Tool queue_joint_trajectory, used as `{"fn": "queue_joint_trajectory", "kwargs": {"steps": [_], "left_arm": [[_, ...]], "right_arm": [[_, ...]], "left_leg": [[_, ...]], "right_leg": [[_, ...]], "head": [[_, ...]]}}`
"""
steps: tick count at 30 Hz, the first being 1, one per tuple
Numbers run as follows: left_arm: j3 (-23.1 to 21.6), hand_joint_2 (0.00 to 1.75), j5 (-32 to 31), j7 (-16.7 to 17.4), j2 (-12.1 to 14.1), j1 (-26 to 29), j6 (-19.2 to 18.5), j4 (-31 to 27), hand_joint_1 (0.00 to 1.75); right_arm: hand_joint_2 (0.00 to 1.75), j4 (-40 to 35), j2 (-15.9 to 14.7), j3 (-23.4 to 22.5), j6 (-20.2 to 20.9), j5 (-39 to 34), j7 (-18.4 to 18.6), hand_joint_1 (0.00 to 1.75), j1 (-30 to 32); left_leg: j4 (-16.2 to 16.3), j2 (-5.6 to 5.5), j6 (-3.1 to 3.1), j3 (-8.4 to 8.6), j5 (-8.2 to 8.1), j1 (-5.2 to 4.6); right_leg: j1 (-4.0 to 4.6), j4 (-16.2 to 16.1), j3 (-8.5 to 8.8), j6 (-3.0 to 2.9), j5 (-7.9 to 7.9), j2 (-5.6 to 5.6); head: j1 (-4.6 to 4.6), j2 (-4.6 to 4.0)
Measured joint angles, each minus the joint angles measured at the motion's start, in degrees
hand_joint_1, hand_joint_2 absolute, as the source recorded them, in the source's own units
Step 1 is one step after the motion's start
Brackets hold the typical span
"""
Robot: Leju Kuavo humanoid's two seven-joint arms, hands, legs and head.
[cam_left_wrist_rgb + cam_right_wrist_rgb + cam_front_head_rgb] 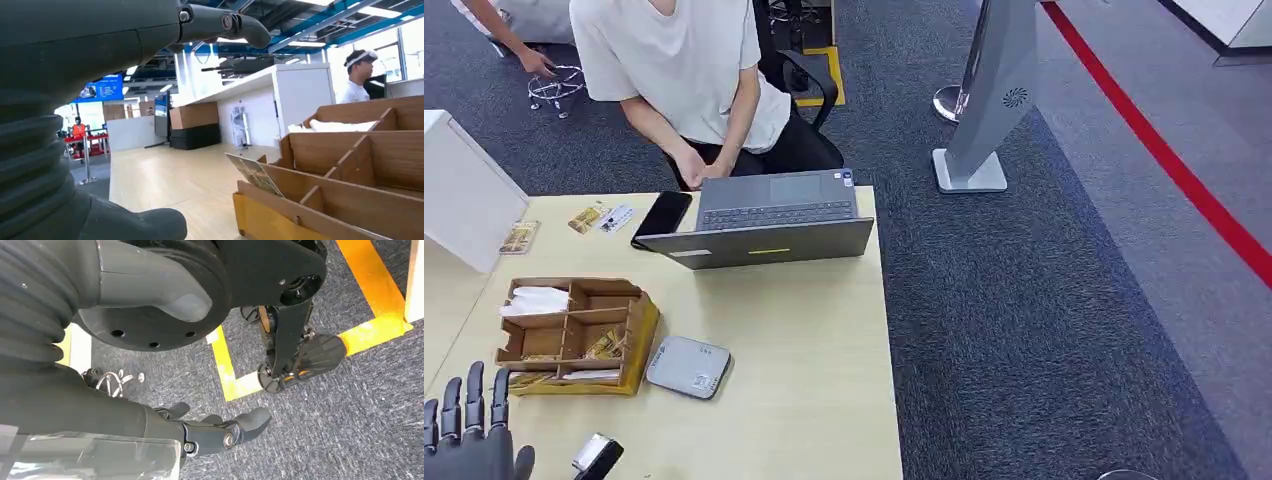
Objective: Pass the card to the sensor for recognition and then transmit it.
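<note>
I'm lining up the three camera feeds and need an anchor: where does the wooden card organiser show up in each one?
Head view: the wooden organiser sits on the table's left side, just beyond the left hand, with the grey sensor pad beside it.
Left wrist view: it is close up, past the hand, a card leaning out of one compartment.
Right wrist view: not in it; carpet and yellow tape.
Shared landmark: the pale table, in head and left wrist views.

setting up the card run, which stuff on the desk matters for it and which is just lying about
For the job:
left hand, open
wooden card organizer
card standing in organizer
grey card reader

Lying about:
laptop
black phone
loose cards beside the phone
white box
</note>
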Motion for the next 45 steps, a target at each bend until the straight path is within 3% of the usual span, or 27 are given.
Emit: {"fn": "queue_joint_trajectory", "kwargs": {"steps": [19,29,45], "left_arm": [[2.2,1.75,-3.2,-0.7,-3.3,-11.4,-0.5,13.5,0.0],[2.2,1.75,-3.3,-0.6,-4.5,-13.4,-0.5,16.3,0.0],[4.2,1.75,1.0,1.7,-1.3,-13.7,-0.2,17.6,0.0]], "right_arm": [[1.75,0.0,0.0,1.5,-0.1,2.8,0.0,0.0,-0.4],[1.75,0.0,0.0,1.8,-0.1,2.8,0.0,0.0,-0.4],[1.75,0.0,-0.1,1.9,-0.1,3.0,0.2,0.0,-0.5]], "left_leg": [[0.0,-0.02,-0.02,0.01,0.04,0.0],[0.0,-0.02,-0.02,0.01,0.04,0.0],[0.0,-0.02,-0.02,0.01,0.04,0.0]], "right_leg": [[0.0,0.0,0.0,0.0,0.05,0.01],[0.0,0.0,-0.02,0.0,0.05,0.01],[0.0,0.0,-0.01,0.0,0.04,0.01]], "head": [[0.0,0.0],[0.0,0.0],[0.0,0.0]]}}
